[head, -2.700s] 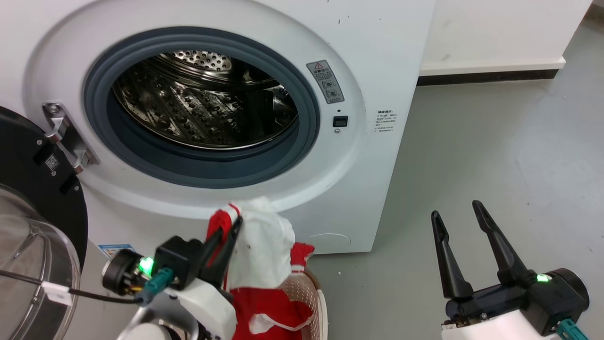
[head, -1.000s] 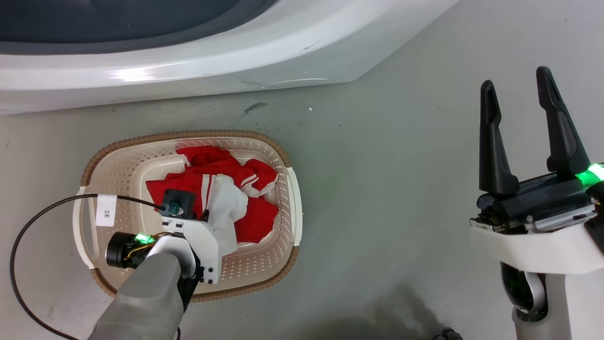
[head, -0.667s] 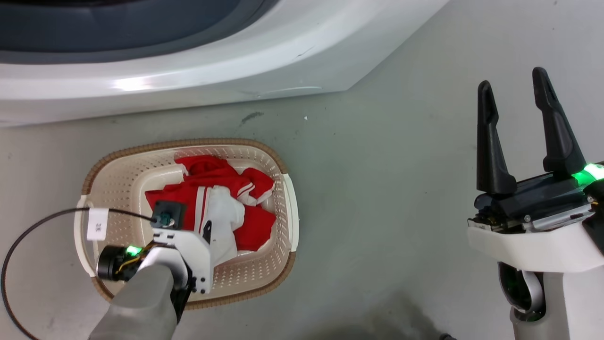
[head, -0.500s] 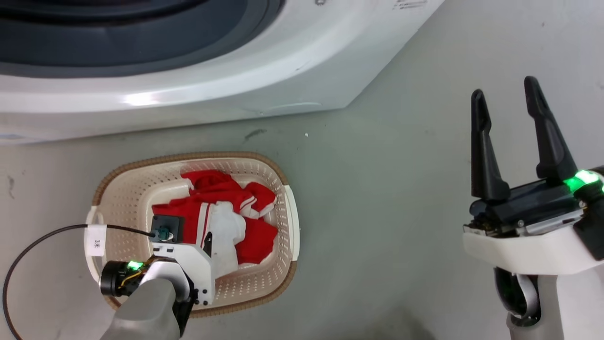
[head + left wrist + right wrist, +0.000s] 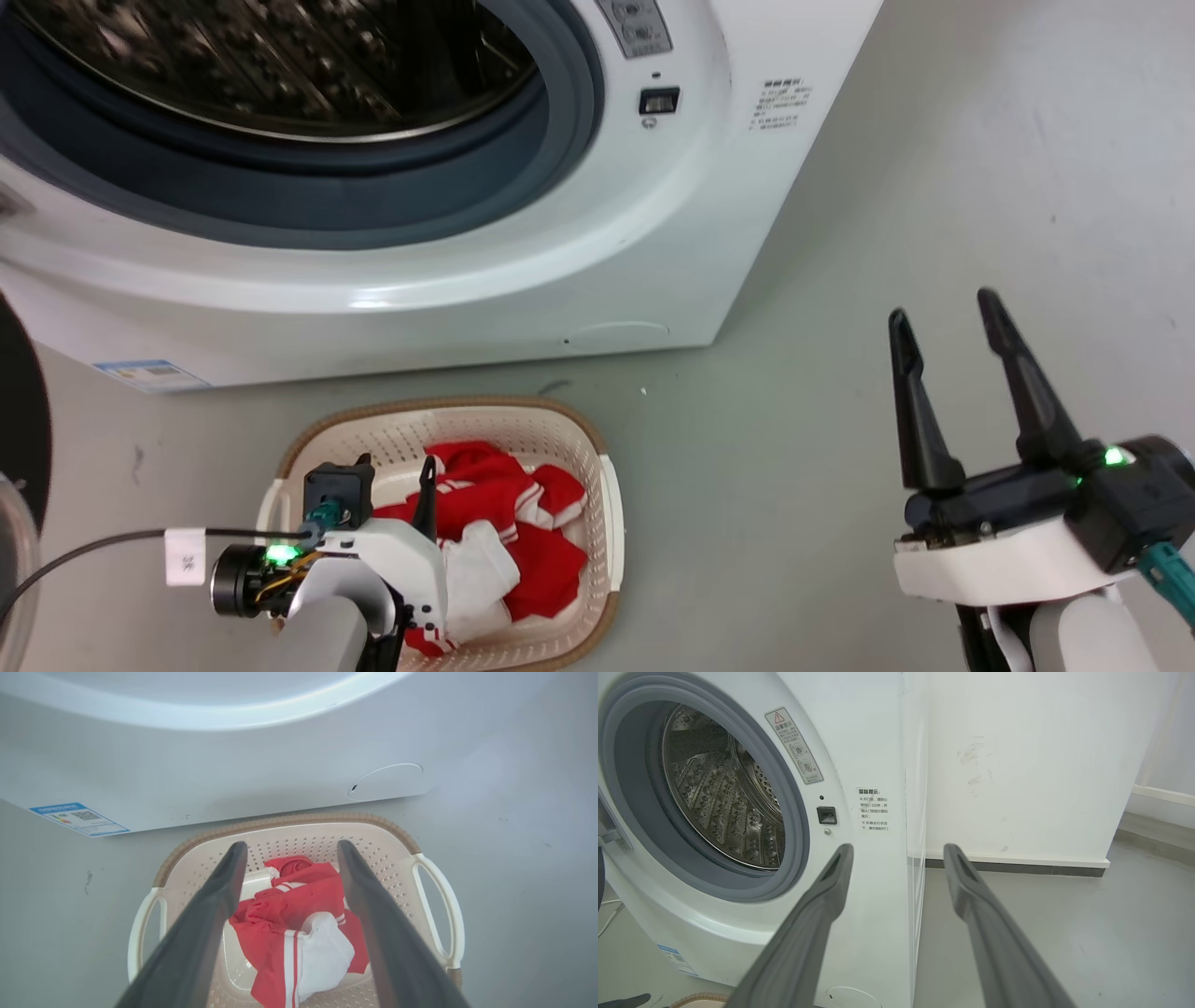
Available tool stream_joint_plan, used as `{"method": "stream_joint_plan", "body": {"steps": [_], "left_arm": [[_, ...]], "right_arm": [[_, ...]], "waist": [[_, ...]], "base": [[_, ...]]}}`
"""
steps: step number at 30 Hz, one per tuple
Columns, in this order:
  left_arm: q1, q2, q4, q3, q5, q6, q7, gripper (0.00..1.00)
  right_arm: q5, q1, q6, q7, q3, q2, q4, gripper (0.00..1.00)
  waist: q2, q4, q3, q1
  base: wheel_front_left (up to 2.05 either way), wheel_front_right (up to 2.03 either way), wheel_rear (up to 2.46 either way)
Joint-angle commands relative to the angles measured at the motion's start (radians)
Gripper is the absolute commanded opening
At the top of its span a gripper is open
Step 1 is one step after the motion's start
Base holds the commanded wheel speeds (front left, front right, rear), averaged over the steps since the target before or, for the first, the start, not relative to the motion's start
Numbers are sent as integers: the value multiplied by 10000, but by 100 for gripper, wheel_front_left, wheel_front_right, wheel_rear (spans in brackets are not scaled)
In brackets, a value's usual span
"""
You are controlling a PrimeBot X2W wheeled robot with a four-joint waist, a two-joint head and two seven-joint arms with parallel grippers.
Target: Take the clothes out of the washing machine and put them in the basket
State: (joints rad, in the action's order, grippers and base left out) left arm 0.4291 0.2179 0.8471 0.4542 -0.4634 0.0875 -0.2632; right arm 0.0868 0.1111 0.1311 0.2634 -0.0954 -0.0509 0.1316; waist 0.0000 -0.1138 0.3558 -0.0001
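Left jaws apart over clothes (image 5: 290, 907) in basket (image 5: 299, 843)

Glossy washing machine (image 5: 597, 280), shiny perforated steel drum (image 5: 280, 65), matt plastic basket (image 5: 509, 434), soft cloth clothes (image 5: 551, 569)

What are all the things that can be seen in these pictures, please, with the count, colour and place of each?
washing machine: one, white with grey gasket, behind the basket.
door: one, black-rimmed, open, at the far left.
basket: one, cream with brown rim, on the floor.
clothes: one small pile, red and white, inside the basket.
floor: grey, under everything.
wall: white, beside the machine.
left gripper: one, dark, open, above the basket.
right gripper: one, dark, open, over the floor at the right.
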Motion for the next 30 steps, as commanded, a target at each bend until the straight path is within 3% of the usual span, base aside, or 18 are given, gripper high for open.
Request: {"method": "stream_joint_plan", "body": {"steps": [1,9,20,30], "left_arm": [[-445,20,-528,-318,299,129,-19,100],[-2266,-343,-3322,-2009,1766,411,-20,100],[-4191,-1089,-6406,-3707,3249,433,-21,100],[-5128,-1487,-8252,-4351,3959,248,-21,100]], "right_arm": [[-56,-267,-9,19,17,14,-106,100],[-78,-1018,-7,19,87,15,-504,100],[-53,-1756,-7,19,228,14,-772,100],[-141,-2082,-7,19,477,15,-861,100]], "waist": [[0,291,-718,1],[0,586,-1880,1],[0,809,-3095,1],[0,960,-3551,1]], "base": [[0,0,0],[0,0,0],[0,0,0],[0,0,0]]}}
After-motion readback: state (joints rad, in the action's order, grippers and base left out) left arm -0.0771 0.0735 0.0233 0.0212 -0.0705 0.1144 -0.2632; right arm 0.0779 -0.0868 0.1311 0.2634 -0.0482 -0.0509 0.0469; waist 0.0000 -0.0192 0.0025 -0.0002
